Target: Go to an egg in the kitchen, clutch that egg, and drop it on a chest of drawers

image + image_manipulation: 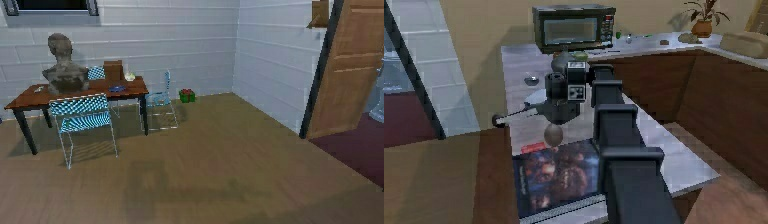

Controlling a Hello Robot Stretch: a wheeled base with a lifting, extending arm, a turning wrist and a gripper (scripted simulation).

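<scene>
In the arm side view my dark arm [619,140] reaches out over a pale kitchen counter [524,70]. At its far end are two white marker squares and the gripper [544,112]. A small brown egg-shaped thing [555,132] sits right at the gripper's lower end, with the countertop behind it. I cannot tell whether the gripper holds it or whether it rests on the counter.
A dark-covered book [559,178] lies on the counter's near end and a microwave [574,27] stands at its far end. A potted plant [704,15] is at the back right. In the forward view stand a desk [30,98] with a bust [64,62], blue wire chairs [82,115] and an open wooden door [350,65].
</scene>
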